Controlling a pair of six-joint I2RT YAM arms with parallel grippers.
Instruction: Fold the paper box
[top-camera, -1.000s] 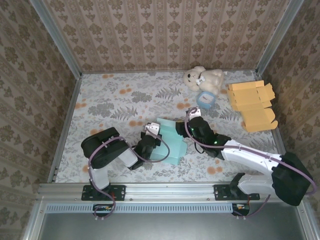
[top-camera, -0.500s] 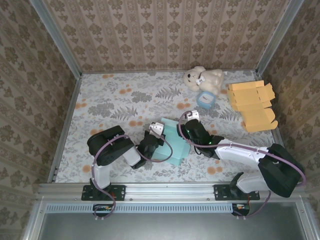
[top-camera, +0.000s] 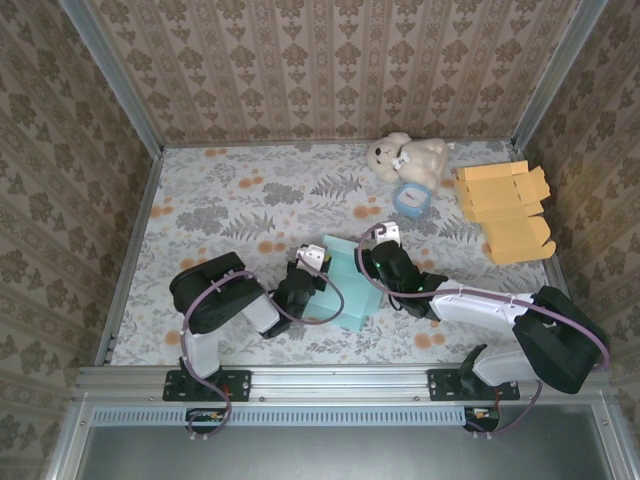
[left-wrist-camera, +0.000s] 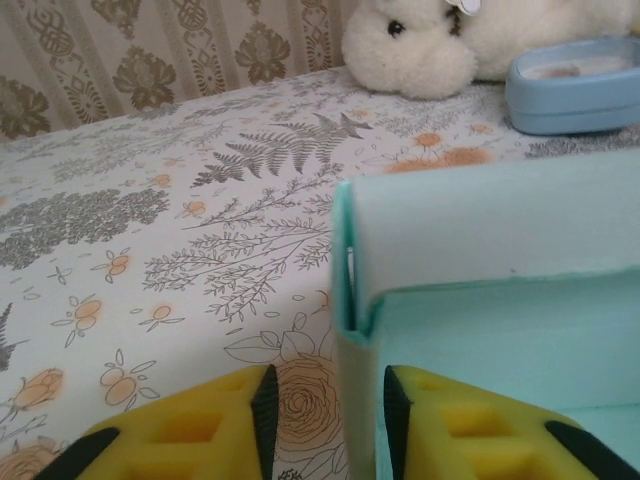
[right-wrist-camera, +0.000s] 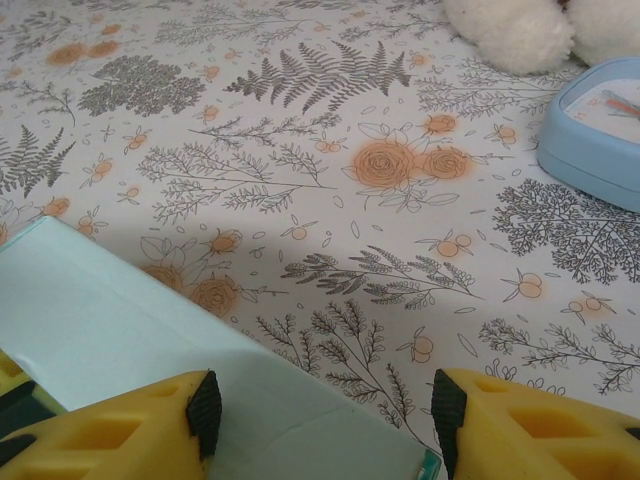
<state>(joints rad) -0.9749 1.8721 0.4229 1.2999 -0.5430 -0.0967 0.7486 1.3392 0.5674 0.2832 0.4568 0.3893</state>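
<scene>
Since a second ago: right arm has folded in closer behind its claw, and the box (top-camera: 352, 295) has shifted slightly toward that arm.

Left claw (left-wrist-camera: 327, 390): jaws apart, straddling the box's upright side wall at its end corner. One finger looks to be against the wall and the other is clear of it, so no pinch. Right claw (right-wrist-camera: 322, 405): jaws wide apart over the box's far panel, which runs under them. Nothing clamped that I can see. Box sits on the desk (top-camera: 230, 200) between the two claws.

Handling, my read: thin card, very light, soft at the creases. Likely slides on the desk if pushed from one side only, and dents if squeezed mid-panel. Best hold is a wall's top edge close to a fold line, with the other claw bracing the opposite side.

Room: open desk left of the box and beyond it on that side. Bear (top-camera: 405, 157) and blue tub (top-camera: 411, 199) lie beyond the box to the right, near enough to watch on a sweep. Orange cardboard blanks (top-camera: 503, 210) are well right of the box. Front rail (top-camera: 330, 372) is close on the box's near side, so little room to pull back.
</scene>
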